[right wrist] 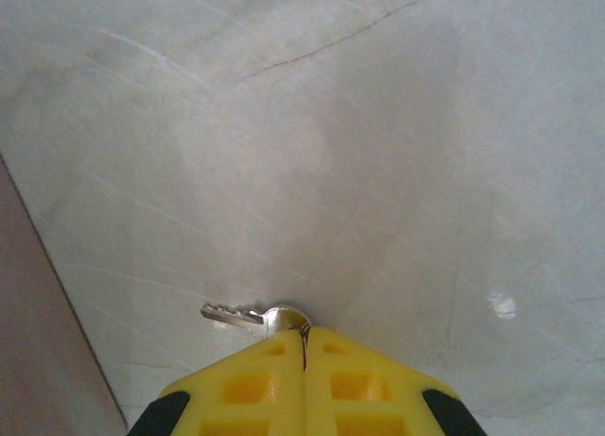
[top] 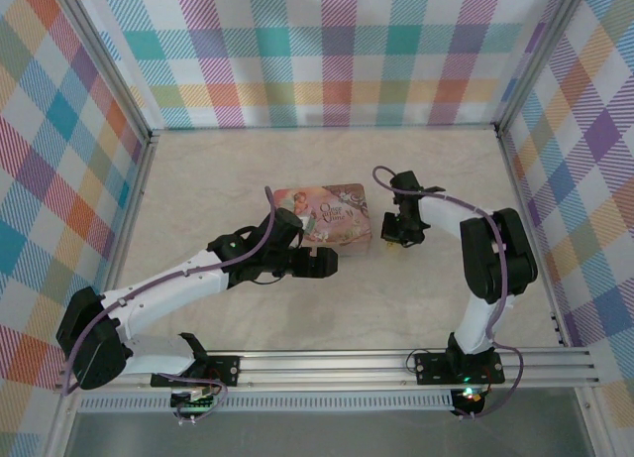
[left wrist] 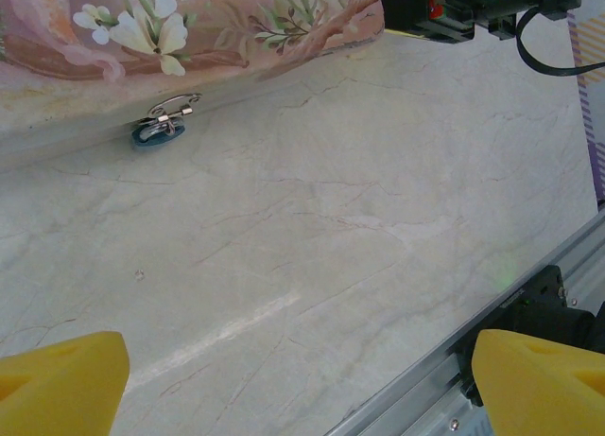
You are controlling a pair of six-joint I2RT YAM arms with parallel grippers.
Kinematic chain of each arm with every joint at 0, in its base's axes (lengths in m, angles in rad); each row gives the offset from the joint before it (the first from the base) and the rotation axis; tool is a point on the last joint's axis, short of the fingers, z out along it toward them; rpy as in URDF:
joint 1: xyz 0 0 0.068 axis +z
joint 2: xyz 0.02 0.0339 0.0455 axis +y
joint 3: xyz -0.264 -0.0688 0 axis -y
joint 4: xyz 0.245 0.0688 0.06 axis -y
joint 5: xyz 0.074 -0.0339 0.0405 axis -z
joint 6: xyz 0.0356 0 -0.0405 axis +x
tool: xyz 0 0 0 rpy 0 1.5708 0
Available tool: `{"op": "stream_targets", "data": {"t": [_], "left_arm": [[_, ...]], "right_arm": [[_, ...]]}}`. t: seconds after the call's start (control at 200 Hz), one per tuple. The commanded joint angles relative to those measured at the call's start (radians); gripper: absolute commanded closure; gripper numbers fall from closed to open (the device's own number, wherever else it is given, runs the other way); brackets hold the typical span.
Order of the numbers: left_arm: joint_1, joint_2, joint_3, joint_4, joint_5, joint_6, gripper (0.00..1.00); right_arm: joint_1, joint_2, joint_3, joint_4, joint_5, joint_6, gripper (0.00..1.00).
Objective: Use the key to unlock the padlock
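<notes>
The left gripper [left wrist: 301, 374] gapes open, with the padlock [left wrist: 159, 131] ahead and to its left on the pink tin [left wrist: 189, 20]. The right gripper [right wrist: 304, 340] pinches the key [right wrist: 248, 315], blade jutting left. Key secured, I judge; inserting and turning remain.

Bright, even, diffuse light falls from above, and the arms throw only faint, soft-edged shadows on the pale table [top: 198, 179]. In the right wrist view a broad grey shadow spreads over the marble beyond the right gripper [right wrist: 304, 340], with a small white glare spot to the right. The key [right wrist: 232, 314] looks slightly soft. In the left wrist view the left gripper [left wrist: 302, 384] has blurred yellow fingertips [left wrist: 57, 379], and a faint green glow tints the table near the rail [left wrist: 444, 384].
</notes>
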Motion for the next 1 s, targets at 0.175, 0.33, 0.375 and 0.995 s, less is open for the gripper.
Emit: {"op": "stream_targets", "data": {"t": [0.175,0.33,0.375,0.995], "left_arm": [[-0.016,-0.012,0.0,0.004,-0.059,-0.005,0.05],[-0.016,-0.026,0.004,0.002,-0.092,-0.011,0.04],[-0.014,-0.032,0.004,0.006,-0.104,-0.013,0.04],[0.134,-0.008,0.156,0.253,0.108,-0.054,0.32]], "right_arm": [[0.007,-0.183,-0.072,0.022,-0.029,0.019,1.0],[0.007,-0.304,-0.093,0.023,-0.025,0.019,1.0],[0.007,-0.344,-0.101,0.026,-0.031,0.018,1.0],[0.225,-0.708,-0.094,0.193,-0.068,0.028,1.0]]}}
